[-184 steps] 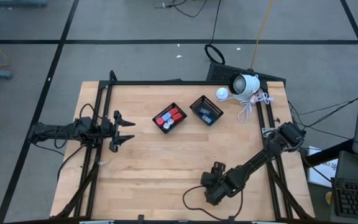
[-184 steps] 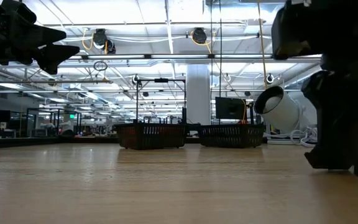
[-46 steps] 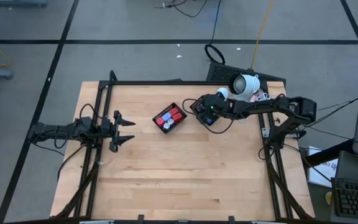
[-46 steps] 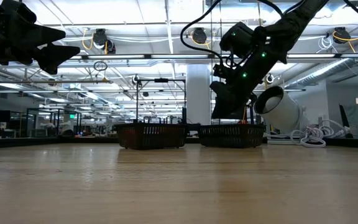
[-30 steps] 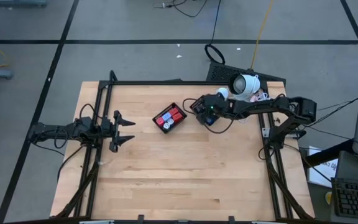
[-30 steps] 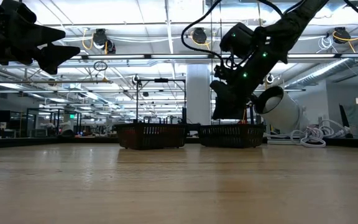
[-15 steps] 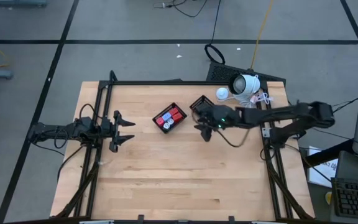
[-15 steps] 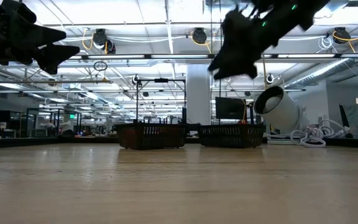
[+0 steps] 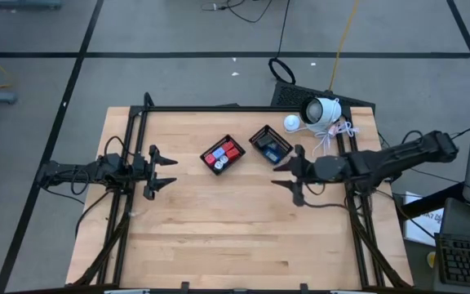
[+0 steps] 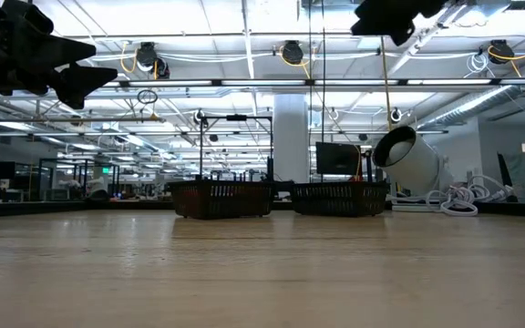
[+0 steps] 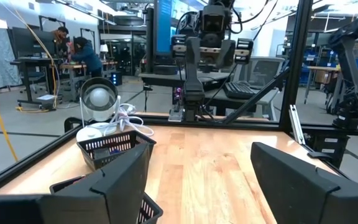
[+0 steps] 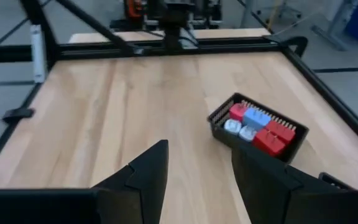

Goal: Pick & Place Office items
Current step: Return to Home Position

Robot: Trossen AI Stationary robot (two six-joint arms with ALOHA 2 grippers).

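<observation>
Looking down from above, you see the right gripper (image 9: 277,174) hanging over the table (image 9: 219,220) just beside the right basket (image 9: 258,131). Its fingers are spread with nothing between them, which suits an arm bound for home rather than another pick. The left gripper (image 9: 170,171) waits at the table's left edge, likewise spread and empty. The office items lie sorted. Red blocks (image 12: 272,137), a pale blue block (image 12: 255,118) and white bits (image 12: 238,129) sit in the left basket (image 9: 215,145), and dark blue-faced rectangles (image 9: 272,148) sit in the right one. You'll find no piece outside the baskets, so the placing looks finished.
</observation>
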